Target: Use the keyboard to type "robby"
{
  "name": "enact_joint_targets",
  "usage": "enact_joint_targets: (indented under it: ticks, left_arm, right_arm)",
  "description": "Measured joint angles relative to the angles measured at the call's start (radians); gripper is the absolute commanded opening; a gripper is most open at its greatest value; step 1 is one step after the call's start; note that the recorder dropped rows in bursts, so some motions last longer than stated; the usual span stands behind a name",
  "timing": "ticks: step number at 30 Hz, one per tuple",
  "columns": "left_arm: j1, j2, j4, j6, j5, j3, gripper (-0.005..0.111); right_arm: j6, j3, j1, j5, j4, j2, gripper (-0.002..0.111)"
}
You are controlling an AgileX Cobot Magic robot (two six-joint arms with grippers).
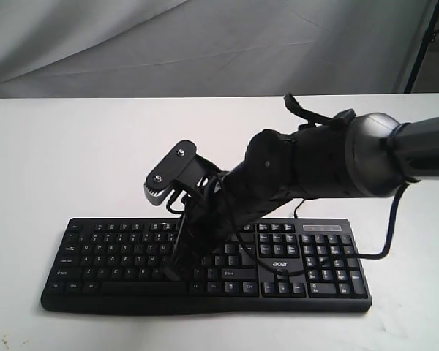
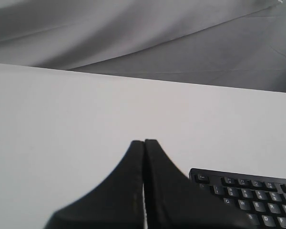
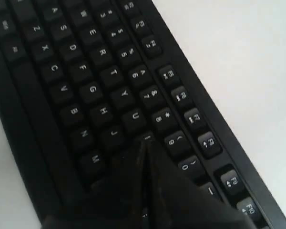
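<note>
Table point(image 1: 44, 146) holds the keyboard point(image 1: 117, 252) flat near its front edge. Left claw point(image 2: 144, 143) is pinched together, off the keys. Right claw point(image 3: 145, 143), together too, points down by the U key point(image 3: 136, 116). Push just 1 key, straight down, gently.

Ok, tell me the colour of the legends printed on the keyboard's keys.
White, on the black keyboard; the right wrist view shows them best.
</note>
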Motion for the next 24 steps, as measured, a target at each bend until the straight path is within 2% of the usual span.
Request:
enact_joint_targets:
  ticks: [24]
  left_arm:
    - [0.000, 0.000, 0.000, 0.000, 0.000, 0.000, 0.000]
  right_arm:
    - [0.000, 0.009, 0.000, -0.065, 0.010, 0.047, 0.000]
